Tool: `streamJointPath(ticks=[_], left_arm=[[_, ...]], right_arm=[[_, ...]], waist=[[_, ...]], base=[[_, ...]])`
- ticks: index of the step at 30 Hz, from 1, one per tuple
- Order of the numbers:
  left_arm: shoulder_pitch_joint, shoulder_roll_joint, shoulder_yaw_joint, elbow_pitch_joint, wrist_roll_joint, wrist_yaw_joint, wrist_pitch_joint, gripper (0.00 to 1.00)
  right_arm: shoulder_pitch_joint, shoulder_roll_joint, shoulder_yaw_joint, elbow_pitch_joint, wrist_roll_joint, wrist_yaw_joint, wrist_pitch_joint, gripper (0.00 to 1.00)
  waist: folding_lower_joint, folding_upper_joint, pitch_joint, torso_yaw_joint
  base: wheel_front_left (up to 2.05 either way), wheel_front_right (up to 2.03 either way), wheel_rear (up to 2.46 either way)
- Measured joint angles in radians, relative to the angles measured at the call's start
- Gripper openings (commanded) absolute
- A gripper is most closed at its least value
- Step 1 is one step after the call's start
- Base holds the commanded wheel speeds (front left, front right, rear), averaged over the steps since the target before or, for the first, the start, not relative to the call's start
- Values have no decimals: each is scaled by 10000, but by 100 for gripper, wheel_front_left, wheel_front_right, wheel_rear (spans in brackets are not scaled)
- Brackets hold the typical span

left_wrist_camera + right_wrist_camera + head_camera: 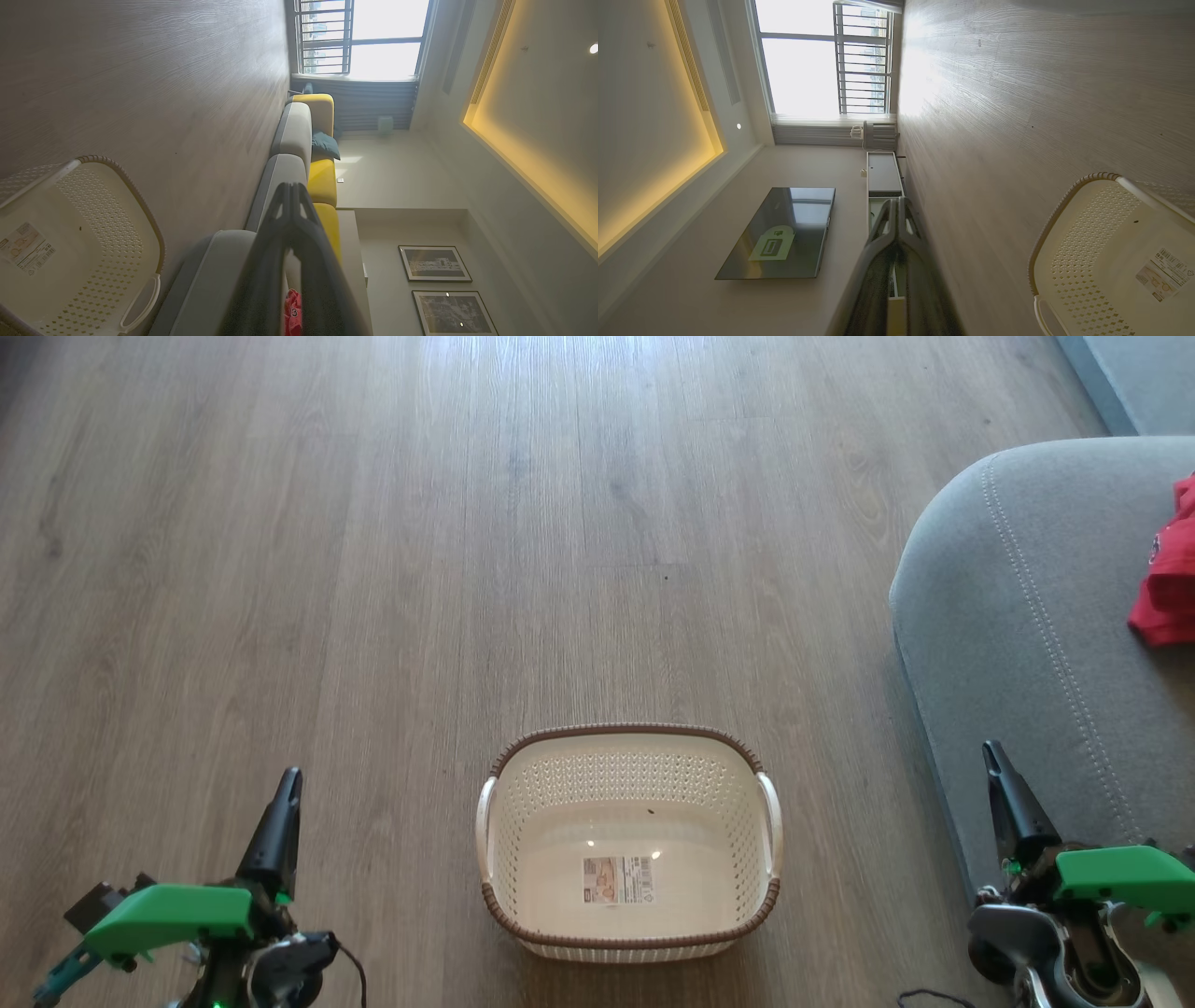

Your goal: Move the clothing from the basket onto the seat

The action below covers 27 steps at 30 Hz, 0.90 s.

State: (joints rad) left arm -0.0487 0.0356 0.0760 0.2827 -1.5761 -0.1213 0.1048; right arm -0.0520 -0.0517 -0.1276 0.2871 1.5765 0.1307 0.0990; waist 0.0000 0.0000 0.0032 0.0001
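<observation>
Left end effector [291, 779] closed beside basket [625, 730]; clothing [1167, 588] on seat [1008, 616].

Grey-brown wood-plank floor [373, 569]. Barred window [822, 60], bright. Dark television [780, 233] on wall; low cabinet [883, 173] against same wall. Yellow back cushions [322, 179]; teal pillow [325, 144]. Two framed pictures [434, 263], monochrome.

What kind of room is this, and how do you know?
Most likely a home living room: a grey-and-yellow sofa, a wall-mounted TV, framed pictures and a wood floor.
</observation>
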Motion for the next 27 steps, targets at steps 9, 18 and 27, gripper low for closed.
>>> streamJointPath(ticks=[9,18,27], left_arm=[[-118,2,35,-42,-259,-2,10,0],[-118,2,38,-42,-259,-2,10,0],[-118,2,38,-42,-259,-2,10,0]], right_arm=[[-2,13,-33,-36,265,0,86,0],[-3,15,-35,-36,265,-2,86,0],[-3,15,-36,-36,265,-2,86,0]], waist=[[0,0,-1,-1],[0,0,-1,-1],[0,0,-1,-1]], base=[[0,0,0],[0,0,0],[0,0,0]])
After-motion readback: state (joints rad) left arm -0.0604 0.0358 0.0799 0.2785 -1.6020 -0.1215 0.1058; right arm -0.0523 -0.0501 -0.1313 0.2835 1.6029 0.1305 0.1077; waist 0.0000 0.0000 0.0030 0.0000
